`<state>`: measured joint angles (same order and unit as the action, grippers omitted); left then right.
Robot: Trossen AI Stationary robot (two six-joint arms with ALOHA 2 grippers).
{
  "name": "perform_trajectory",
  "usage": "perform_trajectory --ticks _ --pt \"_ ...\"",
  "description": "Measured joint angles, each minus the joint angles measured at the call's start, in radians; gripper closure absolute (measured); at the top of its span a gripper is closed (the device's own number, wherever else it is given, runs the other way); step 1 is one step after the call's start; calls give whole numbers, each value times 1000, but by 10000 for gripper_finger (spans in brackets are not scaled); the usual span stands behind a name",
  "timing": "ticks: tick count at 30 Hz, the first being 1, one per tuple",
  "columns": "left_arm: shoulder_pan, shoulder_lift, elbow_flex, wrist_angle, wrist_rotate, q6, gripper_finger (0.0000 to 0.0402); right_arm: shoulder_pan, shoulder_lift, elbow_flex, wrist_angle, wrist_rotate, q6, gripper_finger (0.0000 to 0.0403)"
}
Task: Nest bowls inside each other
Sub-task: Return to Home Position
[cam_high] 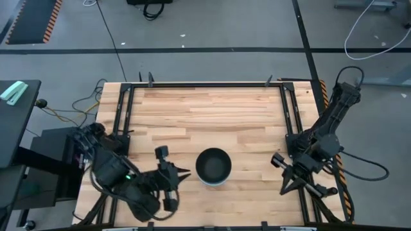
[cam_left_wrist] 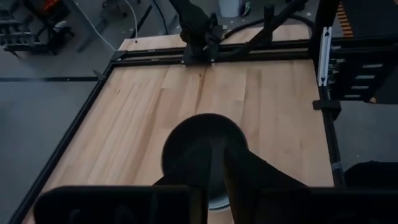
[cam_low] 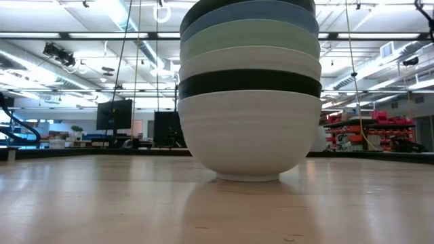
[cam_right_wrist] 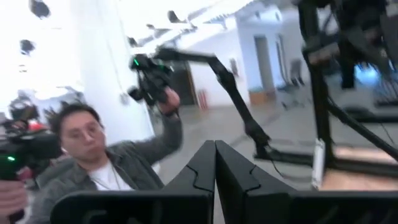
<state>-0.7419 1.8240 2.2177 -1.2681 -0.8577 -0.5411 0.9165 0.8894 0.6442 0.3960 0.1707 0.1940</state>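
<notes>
All six bowls are resting as one nested stack (cam_high: 213, 166) on the wooden table (cam_high: 212, 109), near its front edge and about midway between left and right. In the low view the order is being shown from the table upward: the bottom white bowl (cam_low: 249, 135) is resting on the wood, the lower black bowl (cam_low: 249, 83) is sitting in it, then the second white bowl (cam_low: 249, 64), the mint green bowl (cam_low: 249, 37) and the blue bowl (cam_low: 249, 15). The top black bowl (cam_high: 213, 165) is being seen from above as a dark hollow. The stack is standing upright and is being touched by neither arm.

The left gripper (cam_high: 185, 172) is being held just to the left of the stack, pointed toward it but apart from it. Its fingers (cam_left_wrist: 239, 177) are being held slightly apart with nothing between them.

The right gripper (cam_right_wrist: 216, 155) is being held at the table's right edge, well apart from the bowls. Its fingers (cam_right_wrist: 239, 177) are being pressed together on nothing, and it is being aimed out into the room.

Past it a person (cam_right_wrist: 106, 168) in a grey jacket is being shown, with a raised hand (cam_right_wrist: 169, 102) wrapped around a dark handle (cam_right_wrist: 149, 71) on a jointed arm.
</notes>
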Motion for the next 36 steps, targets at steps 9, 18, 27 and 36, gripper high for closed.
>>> perform_trajectory --ticks 9,18,27,36 --pt "25 64 0 212 34 149 352 82 45 -73 250 -42 -111 385" --pt "58 -32 1 467 381 394 357 81 43 -70 237 -42 -118 385" --pt "65 -180 0 397 382 403 349 81 31 -70 216 -45 -111 385" --pt "66 -258 -1 244 269 324 360 81 31 -69 210 -46 -108 385"
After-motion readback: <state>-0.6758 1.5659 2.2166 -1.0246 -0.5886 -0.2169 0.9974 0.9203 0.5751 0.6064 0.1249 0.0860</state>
